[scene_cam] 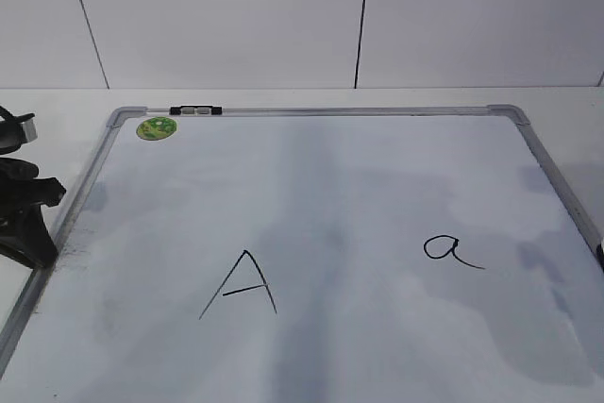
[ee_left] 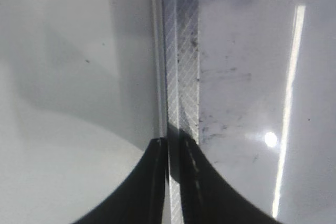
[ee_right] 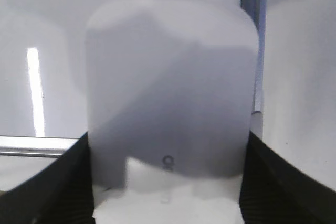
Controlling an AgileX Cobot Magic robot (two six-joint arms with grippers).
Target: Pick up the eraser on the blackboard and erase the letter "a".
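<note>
Eraser (ee_right: pixel 170 90) between right claw (ee_right: pixel 168 182) fingers (touching).

Background consists of a white panelled wall (scene_cam: pixel 217 16) filling the upper part of the exterior view, divided by two thin dark vertical seams, one at upper left leaning slightly and one right of centre (scene_cam: pixel 361 16). Below it a white tabletop (scene_cam: pixel 57 106) runs across the frame as a pale band and continues down the left edge. Lighting is soft and diffuse, with faint grey shadow at the wall's base. In the left wrist view a bright elongated light reflection (ee_left: pixel 291 93) and a small round glare spot (ee_left: pixel 270 139) appear at right.
</note>
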